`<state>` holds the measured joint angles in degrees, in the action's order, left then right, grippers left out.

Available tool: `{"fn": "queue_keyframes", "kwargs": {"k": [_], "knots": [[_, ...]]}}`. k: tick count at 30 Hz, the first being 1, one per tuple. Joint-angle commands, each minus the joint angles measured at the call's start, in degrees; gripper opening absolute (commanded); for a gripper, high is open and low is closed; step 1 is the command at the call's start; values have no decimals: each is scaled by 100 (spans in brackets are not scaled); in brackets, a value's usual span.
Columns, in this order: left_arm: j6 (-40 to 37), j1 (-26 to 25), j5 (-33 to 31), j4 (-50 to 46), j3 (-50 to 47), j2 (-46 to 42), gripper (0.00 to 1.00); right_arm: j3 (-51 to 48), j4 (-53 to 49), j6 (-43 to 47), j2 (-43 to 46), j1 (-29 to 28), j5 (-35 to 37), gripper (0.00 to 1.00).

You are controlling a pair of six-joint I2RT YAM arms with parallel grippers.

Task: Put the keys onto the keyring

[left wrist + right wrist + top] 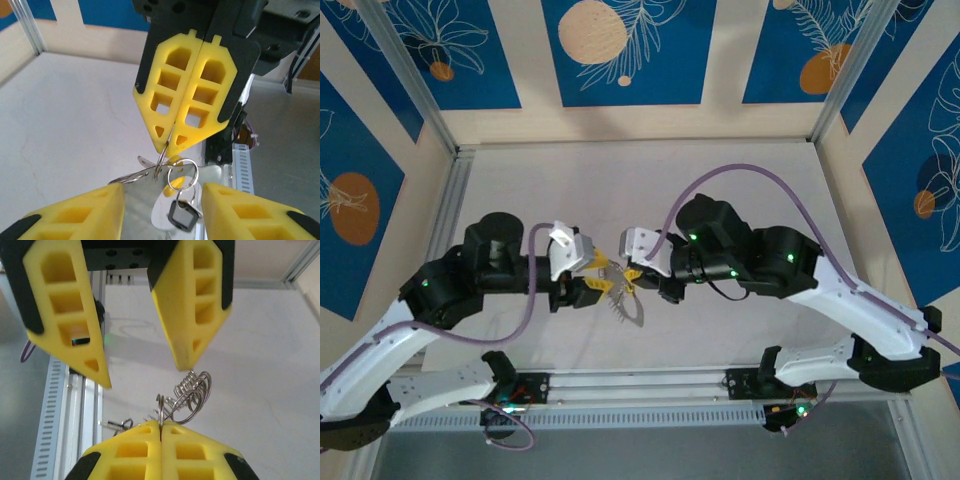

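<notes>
Top external view: the keys [626,306] hang as one spiky cluster; individual pieces are too small to count. Left wrist view: the keyring [161,159] wire disappears between the closed fingers of the right gripper [168,146], so the clamped section is hidden. The lower keys are blurred and cut off by the bottom edge. The spread fingers of the left gripper [162,190] are cut off there too.

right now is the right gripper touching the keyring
Touching. The left wrist view shows the right gripper with its jaws closed on the keyring wire.
</notes>
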<state>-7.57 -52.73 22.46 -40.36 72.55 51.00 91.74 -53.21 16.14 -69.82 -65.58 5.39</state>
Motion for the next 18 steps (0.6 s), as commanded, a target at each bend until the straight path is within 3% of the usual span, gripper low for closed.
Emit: {"fn": "queue_keyframes", "kwargs": {"k": [1,18], "knots": [[-128,-29,198,110,-47,-108,43,304,-389,88,-60,28,-184,0],[-134,-27,396,660,-275,42,35,296,-151,131,-30,226,-833,0]]}}
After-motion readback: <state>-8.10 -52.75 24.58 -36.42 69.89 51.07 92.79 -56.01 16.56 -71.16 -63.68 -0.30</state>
